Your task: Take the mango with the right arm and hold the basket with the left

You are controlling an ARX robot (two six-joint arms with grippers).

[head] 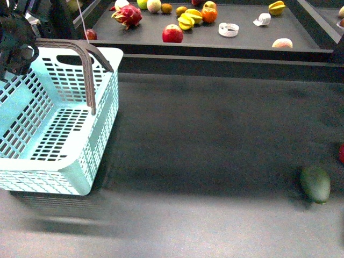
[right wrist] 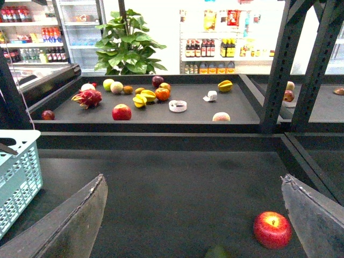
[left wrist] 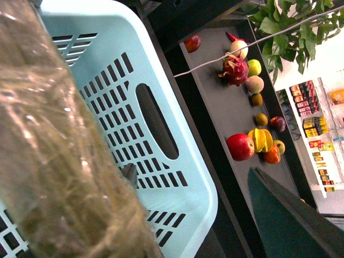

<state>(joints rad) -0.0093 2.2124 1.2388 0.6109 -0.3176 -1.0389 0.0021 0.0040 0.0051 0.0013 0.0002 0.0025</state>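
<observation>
standing turquoise basket (head: 105, 128), shelf labels (right wrist: 192, 49) illegible

1. A green fruit (head: 315, 184) lies near the table's (head: 215, 134) right edge.
2. A red apple (right wrist: 272, 229) sits near it, at that edge.
3. Past the far edge, a shelf (head: 301, 33) carries a dragon fruit (head: 128, 15), starfruits (head: 189, 19) and a tape roll (head: 228, 29).

I am working in a grocery shop, at the fruit section.
Past my dark counter, stocked shelves (right wrist: 215, 51) carry rows of bottles, and a glass-fronted cabinet (right wrist: 80, 21) holds more goods. Loose fruit is laid out on a display tray (right wrist: 242, 110), a dragon fruit (right wrist: 88, 98) and a red apple (right wrist: 121, 112) among it. A turquoise shopping basket (head: 105, 102) is at my left.
</observation>
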